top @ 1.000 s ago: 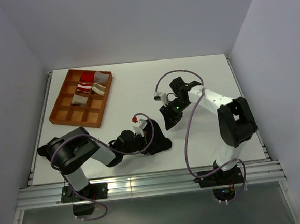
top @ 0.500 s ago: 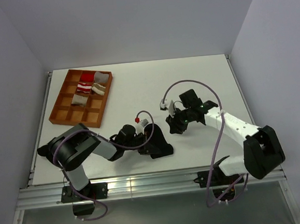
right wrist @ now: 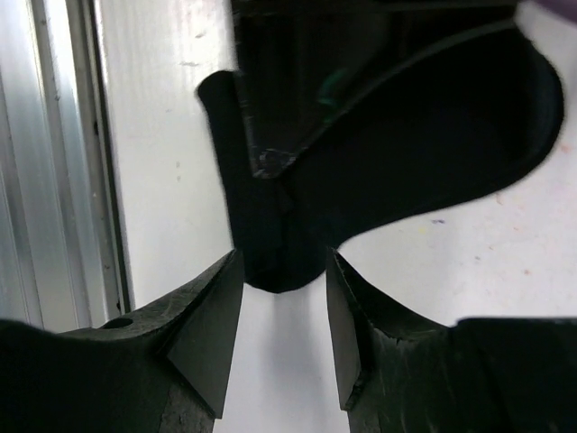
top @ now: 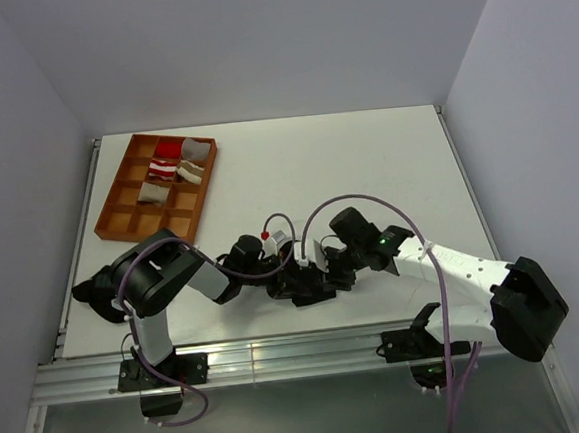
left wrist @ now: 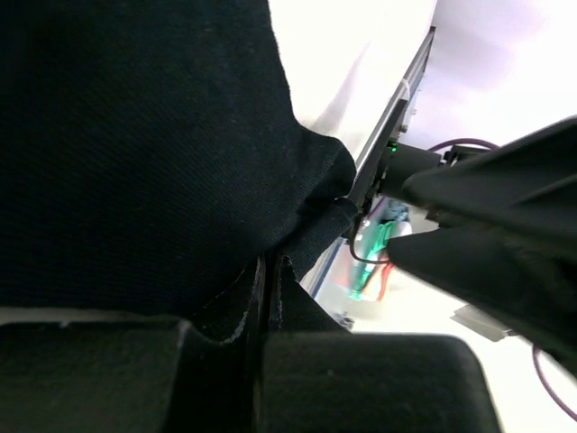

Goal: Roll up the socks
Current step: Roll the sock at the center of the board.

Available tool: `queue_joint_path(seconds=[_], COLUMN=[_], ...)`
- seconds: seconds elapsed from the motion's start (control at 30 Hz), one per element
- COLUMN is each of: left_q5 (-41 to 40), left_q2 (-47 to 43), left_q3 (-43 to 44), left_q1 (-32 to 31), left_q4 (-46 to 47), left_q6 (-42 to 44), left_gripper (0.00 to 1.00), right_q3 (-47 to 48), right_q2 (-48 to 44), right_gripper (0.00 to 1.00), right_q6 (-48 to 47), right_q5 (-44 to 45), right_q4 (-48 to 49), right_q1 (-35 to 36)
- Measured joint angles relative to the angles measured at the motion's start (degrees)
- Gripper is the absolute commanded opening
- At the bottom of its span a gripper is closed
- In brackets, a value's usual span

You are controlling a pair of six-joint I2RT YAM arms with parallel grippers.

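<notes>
A black sock (top: pixel 313 294) lies bunched on the white table near the front edge, between the two arms. My left gripper (top: pixel 286 277) is shut on a fold of it. In the left wrist view the black sock (left wrist: pixel 135 135) fills the upper left and my left gripper (left wrist: pixel 268 263) pinches its fabric. My right gripper (top: pixel 321 274) stands open right beside it. In the right wrist view the rounded end of the black sock (right wrist: pixel 279 257) sits just between the tips of my right gripper (right wrist: pixel 284 298), untouched by the fingers (right wrist: pixel 212 334).
A brown compartment tray (top: pixel 119 218) stands at the back left with rolled fabric bundles (top: pixel 180 163) in its far cells. The aluminium rail (top: pixel 280 356) runs along the table's near edge, close to the sock. Cables loop over both wrists.
My right arm has swung toward the front edge from mid-table to the sock, its jaws widening. The left gripper, still shut on the sock, has shifted it slightly toward the front edge.
</notes>
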Motion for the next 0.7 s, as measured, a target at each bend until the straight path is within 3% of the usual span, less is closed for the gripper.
queue_joint_path(seconds=[0.47, 0.7], left_q5=[4.1, 4.8], left_q2=[2.8, 2.8], left_q3=[0.0, 0.2], left_q1=[2.0, 2.2], left_q4=[2.2, 1.3], left_q6=[-4.7, -4.7], left_gripper=[0.0, 0.0], right_q3=[-6.2, -7.9], right_q2=[-0.5, 0.9], right_gripper=[0.51, 0.43], right_q6=[-2.7, -2.1], right_q5=[4.9, 9.9], right_q4=[4.4, 8.3], right_q1=[10.7, 14.3])
